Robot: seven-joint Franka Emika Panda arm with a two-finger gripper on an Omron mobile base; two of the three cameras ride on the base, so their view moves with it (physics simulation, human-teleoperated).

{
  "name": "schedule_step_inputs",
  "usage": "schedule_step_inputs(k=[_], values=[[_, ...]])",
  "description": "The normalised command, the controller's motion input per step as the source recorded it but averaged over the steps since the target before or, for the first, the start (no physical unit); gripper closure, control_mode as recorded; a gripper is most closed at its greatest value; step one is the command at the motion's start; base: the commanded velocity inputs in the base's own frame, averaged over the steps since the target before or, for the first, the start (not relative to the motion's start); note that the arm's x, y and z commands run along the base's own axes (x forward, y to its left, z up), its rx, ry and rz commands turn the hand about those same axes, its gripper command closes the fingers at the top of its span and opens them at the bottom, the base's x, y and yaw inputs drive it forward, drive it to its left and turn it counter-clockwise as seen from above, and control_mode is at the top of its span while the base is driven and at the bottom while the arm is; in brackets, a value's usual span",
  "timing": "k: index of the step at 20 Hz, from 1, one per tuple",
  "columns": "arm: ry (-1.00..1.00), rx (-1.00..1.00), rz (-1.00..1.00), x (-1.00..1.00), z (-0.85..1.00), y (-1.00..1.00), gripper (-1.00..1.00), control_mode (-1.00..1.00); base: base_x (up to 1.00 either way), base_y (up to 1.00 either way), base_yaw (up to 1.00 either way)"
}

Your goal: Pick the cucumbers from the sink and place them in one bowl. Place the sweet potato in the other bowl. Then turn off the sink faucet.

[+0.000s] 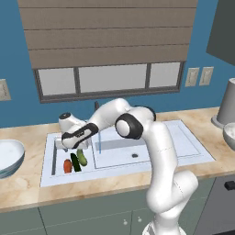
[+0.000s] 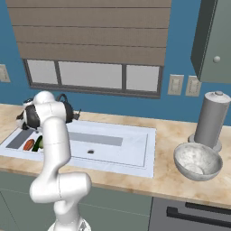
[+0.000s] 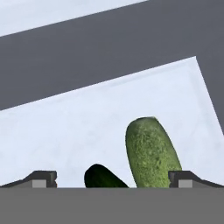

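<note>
In the small left basin of the sink lie the orange-red sweet potato, the darker cucumber and the lighter cucumber, side by side. My gripper hangs open just above them. In the hand view the lighter cucumber and the darker cucumber sit between the spread fingertips of the gripper, the lighter one close to the right tip. A thin stream of water falls from the dark faucet. The wide white bowl stands left of the sink, and the pale grey bowl right of it.
A tall grey cylinder stands on the counter behind the grey bowl. The wide basin has a dark drain hole. The marble counter surrounds the sink, with a window and blind behind it.
</note>
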Motion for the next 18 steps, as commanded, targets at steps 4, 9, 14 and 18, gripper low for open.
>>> schedule_step_inputs(k=[4,9,14,18], values=[[0.0,0.0,0.0,0.0,-0.26,0.08,-1.0,-1.0,0.0,0.0,0.0],[0.0,0.0,-0.01,-0.11,-0.26,0.0,-1.0,-1.0,0.0,0.0,0.0],[0.0,0.0,-0.06,-0.26,-0.22,-0.2,-1.0,-1.0,0.0,0.0,0.0],[0.0,0.0,-0.07,-0.16,-0.14,-0.36,-1.0,-1.0,0.0,0.0,0.0]])
